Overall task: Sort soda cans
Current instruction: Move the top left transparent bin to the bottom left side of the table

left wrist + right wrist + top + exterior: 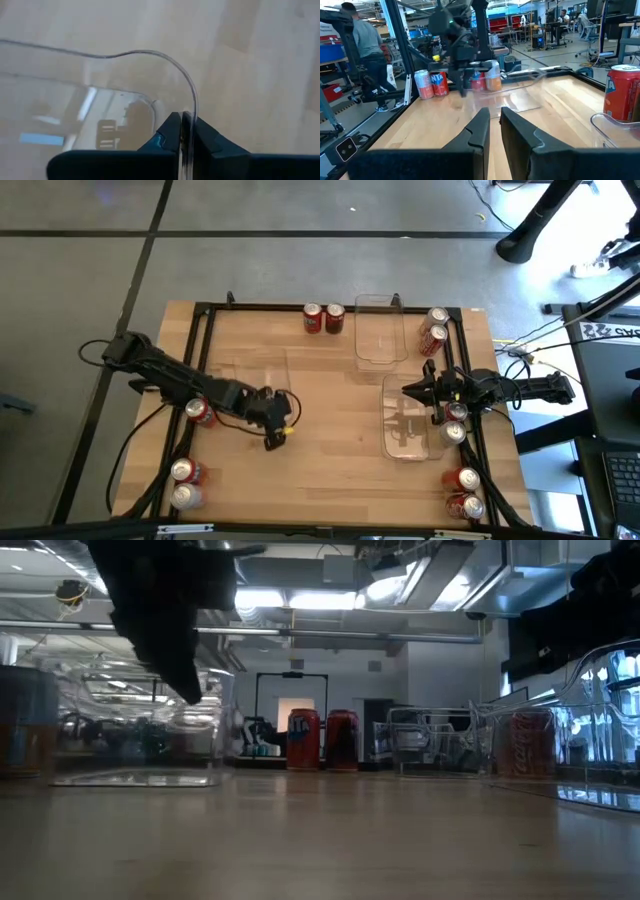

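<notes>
While my left gripper (181, 131) is clenched on the rim of a clear tray (192, 90) mid-table, I judge the step as tray placement | right gripper (412, 391) nearly closed, holding nothing I can see, over another tray (430, 448) | soda cans (323, 318) unsorted along table (330, 440) edges | next: set tray down, release.

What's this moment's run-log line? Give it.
left gripper: shut on clear tray rim | right gripper: above right-side tray | soda cans: none held

Twelve soda cans (313, 318) (three trays (379, 330))
</notes>
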`<act>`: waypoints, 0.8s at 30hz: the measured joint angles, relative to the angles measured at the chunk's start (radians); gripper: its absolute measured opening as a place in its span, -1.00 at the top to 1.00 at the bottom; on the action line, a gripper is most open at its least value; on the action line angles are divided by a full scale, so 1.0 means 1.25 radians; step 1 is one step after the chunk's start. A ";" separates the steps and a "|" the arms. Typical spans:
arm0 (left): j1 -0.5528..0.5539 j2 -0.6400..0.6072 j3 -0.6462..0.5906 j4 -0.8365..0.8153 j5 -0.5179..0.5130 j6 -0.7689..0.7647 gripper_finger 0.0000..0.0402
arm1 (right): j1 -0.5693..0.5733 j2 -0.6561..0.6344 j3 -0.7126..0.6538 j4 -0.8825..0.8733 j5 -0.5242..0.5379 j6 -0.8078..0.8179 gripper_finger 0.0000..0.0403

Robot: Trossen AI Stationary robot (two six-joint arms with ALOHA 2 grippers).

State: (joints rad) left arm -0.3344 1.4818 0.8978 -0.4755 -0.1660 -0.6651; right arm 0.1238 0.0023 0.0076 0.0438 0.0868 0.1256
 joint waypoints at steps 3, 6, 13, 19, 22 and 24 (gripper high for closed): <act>-0.053 0.011 0.000 0.048 0.003 -0.067 0.97 | 0.000 0.000 0.000 0.000 0.000 0.000 0.76; -0.108 0.014 -0.004 0.098 0.010 -0.121 0.93 | 0.000 0.000 0.000 0.000 0.000 0.000 0.76; -0.219 0.017 -0.004 0.161 0.004 -0.213 0.92 | 0.000 0.000 0.000 0.000 0.000 0.000 0.76; -0.286 0.069 -0.004 0.275 0.005 -0.213 0.87 | 0.000 0.000 0.000 -0.001 0.000 0.000 0.76; -0.306 0.097 -0.004 0.304 0.008 -0.212 0.85 | 0.000 0.000 0.000 -0.003 0.000 0.000 0.76; -0.309 0.102 -0.002 0.307 0.008 -0.221 0.85 | 0.000 0.000 0.000 -0.004 0.000 0.000 0.76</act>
State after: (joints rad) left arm -0.7212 1.6096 0.8947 -0.0918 -0.1562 -0.9408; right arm 0.1242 0.0024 0.0076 0.0383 0.0868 0.1257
